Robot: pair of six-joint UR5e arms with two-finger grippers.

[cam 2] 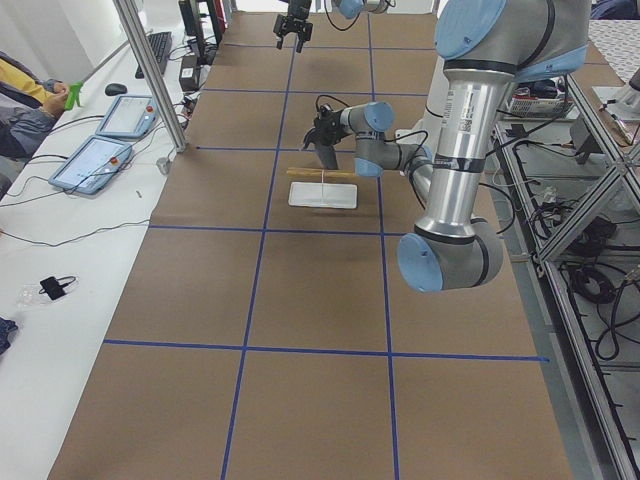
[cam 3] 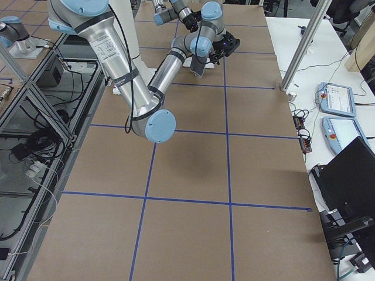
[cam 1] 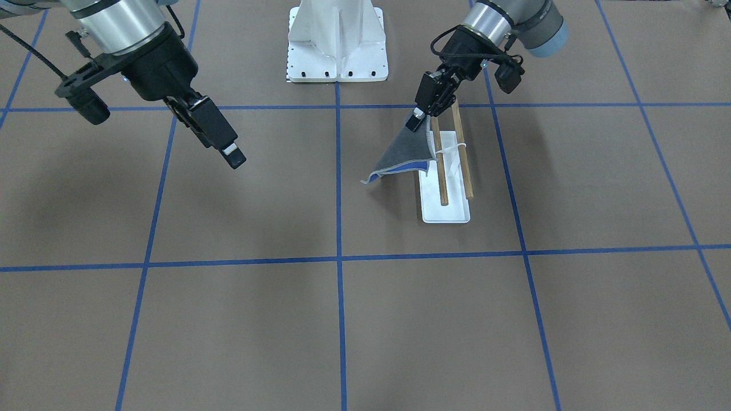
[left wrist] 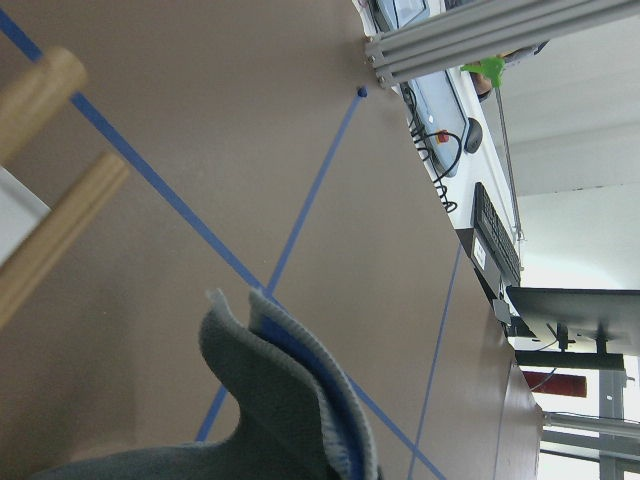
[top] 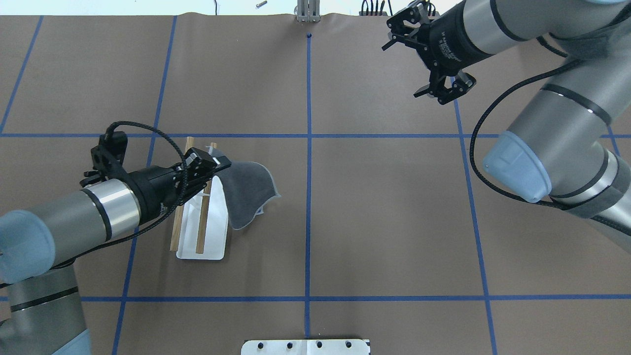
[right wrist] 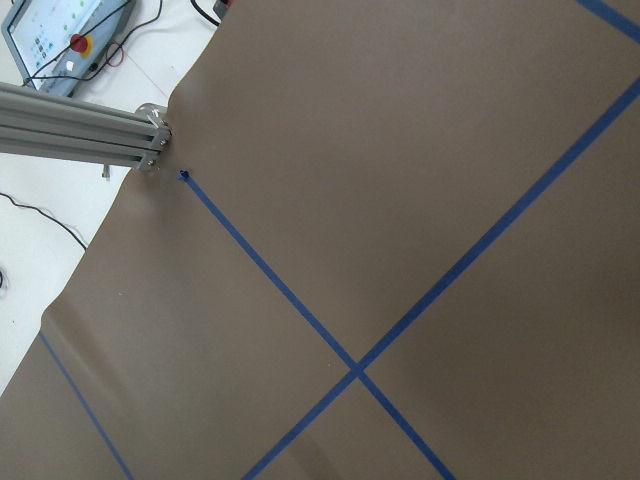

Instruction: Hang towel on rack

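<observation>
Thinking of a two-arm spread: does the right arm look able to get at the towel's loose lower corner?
Probably yes: the left gripper holds the towel beside the rack, toward the right gripper, with only bare table between them.
</observation>
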